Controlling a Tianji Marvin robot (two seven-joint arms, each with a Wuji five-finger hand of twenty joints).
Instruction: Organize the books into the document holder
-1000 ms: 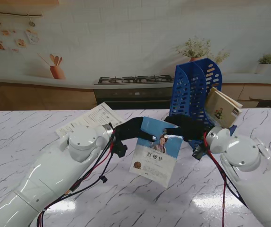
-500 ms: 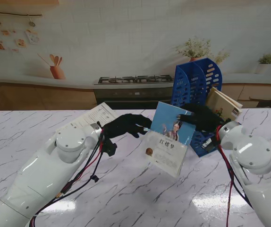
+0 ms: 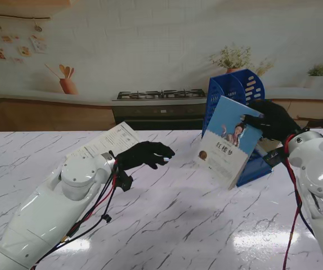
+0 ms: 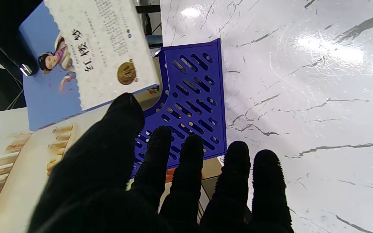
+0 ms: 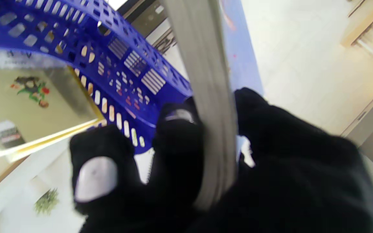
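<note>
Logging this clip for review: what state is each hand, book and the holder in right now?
left hand: open, holding nothing, over the table.
right hand: shut on the blue book.
blue book: lifted, tilted, in front of the holder, not yet inserted.
document holder: upright on the table.
tan book: beside the holder's perforated wall; whether it is inside cannot be told.
white booklet: lying flat on the table.

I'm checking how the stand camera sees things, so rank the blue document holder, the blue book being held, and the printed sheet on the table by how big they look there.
1. Document holder, largest, partly hidden by the book, so unsure.
2. Blue book, smaller, though it is nearer the camera.
3. Printed sheet, smallest, partly covered by the left arm.
</note>
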